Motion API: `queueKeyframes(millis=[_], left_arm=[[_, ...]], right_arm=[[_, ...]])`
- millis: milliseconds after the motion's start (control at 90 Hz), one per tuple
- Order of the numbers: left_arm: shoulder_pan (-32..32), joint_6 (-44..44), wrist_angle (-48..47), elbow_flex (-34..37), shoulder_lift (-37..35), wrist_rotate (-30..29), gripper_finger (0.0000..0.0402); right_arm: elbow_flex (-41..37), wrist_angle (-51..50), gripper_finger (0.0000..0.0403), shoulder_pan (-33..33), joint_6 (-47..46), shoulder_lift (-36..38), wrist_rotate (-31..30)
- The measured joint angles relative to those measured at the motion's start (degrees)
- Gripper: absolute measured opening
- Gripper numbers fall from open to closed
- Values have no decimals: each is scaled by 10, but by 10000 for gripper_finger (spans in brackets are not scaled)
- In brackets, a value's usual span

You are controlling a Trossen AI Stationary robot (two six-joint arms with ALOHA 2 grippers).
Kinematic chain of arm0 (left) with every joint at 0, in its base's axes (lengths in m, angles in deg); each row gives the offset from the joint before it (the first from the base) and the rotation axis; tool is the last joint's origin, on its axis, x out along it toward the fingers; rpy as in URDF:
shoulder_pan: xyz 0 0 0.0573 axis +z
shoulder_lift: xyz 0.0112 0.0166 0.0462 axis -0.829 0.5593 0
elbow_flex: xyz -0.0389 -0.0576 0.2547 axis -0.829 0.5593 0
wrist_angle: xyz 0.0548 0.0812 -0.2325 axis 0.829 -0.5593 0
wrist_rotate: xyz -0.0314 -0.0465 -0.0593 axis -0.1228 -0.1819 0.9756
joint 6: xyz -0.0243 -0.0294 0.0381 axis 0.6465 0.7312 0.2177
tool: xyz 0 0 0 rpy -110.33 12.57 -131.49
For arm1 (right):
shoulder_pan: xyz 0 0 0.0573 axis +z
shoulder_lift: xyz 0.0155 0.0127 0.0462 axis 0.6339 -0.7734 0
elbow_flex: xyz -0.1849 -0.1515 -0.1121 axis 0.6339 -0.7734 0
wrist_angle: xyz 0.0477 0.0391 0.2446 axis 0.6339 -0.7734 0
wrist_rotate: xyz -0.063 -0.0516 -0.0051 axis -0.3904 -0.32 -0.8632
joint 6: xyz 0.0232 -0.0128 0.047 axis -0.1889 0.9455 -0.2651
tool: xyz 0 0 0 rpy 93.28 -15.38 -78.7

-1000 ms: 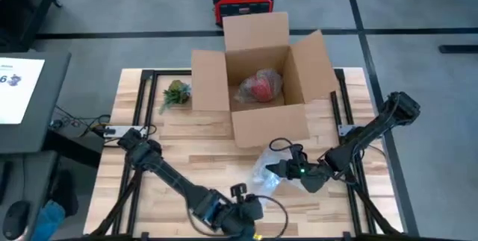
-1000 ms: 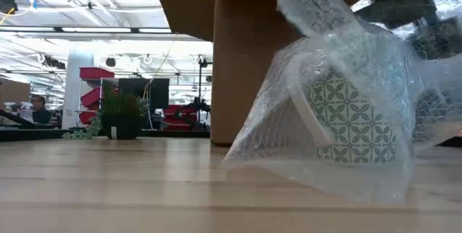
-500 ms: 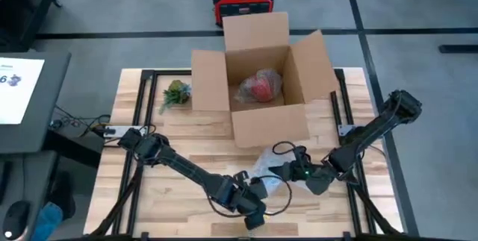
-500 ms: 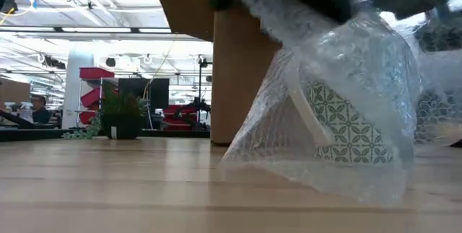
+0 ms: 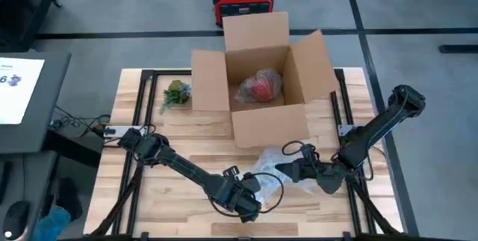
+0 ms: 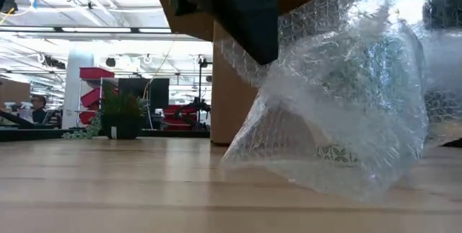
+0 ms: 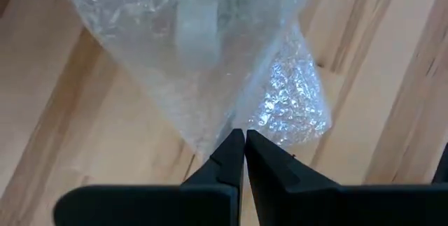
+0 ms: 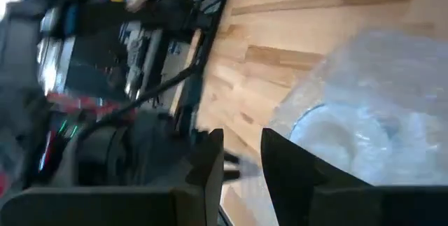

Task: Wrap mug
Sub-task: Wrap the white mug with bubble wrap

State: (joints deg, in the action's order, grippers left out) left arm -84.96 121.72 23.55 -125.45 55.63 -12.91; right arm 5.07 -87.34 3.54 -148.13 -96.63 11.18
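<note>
The left end effector [image 7: 243, 136] is reaching low across the front of the light wooden tabletop [image 5: 179, 168], its fingers pinched together on a corner of the clear bubble wrap sheet [image 7: 231, 58]. The right end effector [image 5: 282, 169] is lying opposite, fingers slightly parted with nothing visibly between them. The wrap is covering the green-patterned white mug [image 6: 339, 154] between them, before the open brown cardboard box [image 5: 263, 84] holding a red bundle [image 5: 260, 86].
</note>
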Motion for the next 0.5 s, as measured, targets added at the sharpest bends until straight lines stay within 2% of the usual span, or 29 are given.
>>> queueKeyframes(millis=[144, 344, 411, 500], left_arm=[[0, 0, 0, 0, 0, 0, 0], [0, -1, 0, 0, 0, 1, 0], [0, -1, 0, 0, 0, 5, 0], [0, -1, 0, 0, 0, 5, 0]], right_arm=[[0, 1, 86, 20, 145, 50, 78], [0, 1, 85, 55, 328, 107, 252], [0, 19, 83, 69, 331, 109, 288], [0, 43, 82, 90, 279, 101, 292]])
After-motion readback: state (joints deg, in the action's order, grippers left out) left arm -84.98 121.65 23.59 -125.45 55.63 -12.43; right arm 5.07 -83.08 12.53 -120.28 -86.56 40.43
